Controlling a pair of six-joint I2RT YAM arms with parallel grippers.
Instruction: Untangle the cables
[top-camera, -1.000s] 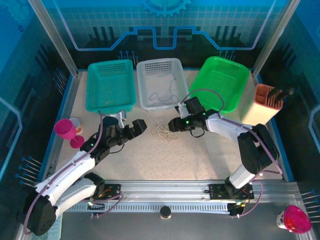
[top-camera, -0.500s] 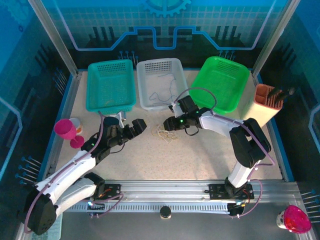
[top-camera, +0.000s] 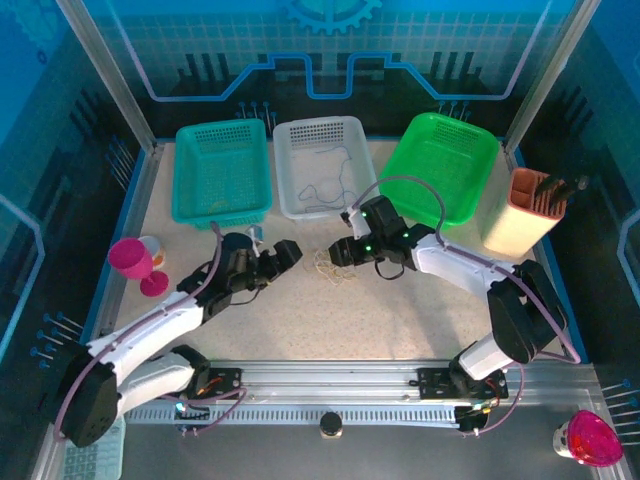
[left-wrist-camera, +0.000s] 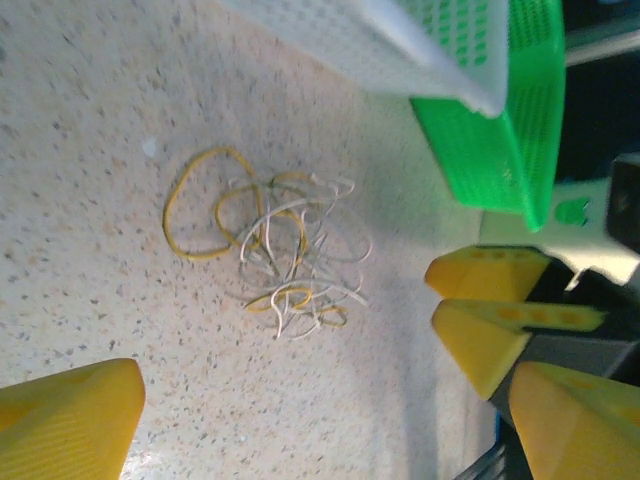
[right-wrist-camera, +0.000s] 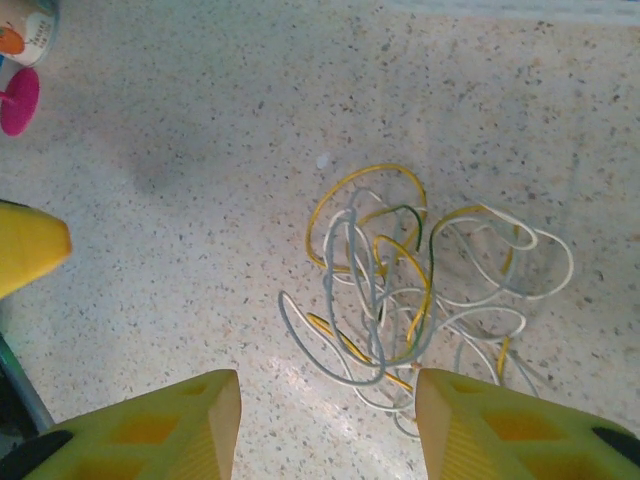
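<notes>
Cables (right-wrist-camera: 400, 290): one small tangle of very thin wires, yellowish and whitish with a dark strand, lying loose on the speckled surface (top-camera: 380, 320) in front of the white basket (top-camera: 285, 170), between the two arms. Likely light, limp and springy, so a pulled loop would drag its neighbours along. Best hold: the outlying yellow loop at the tangle's edge. Left gripper (top-camera: 283, 255): jaws spread wide, empty. Right gripper (right-wrist-camera: 325, 430): jaws apart, empty, just beside the tangle.
</notes>
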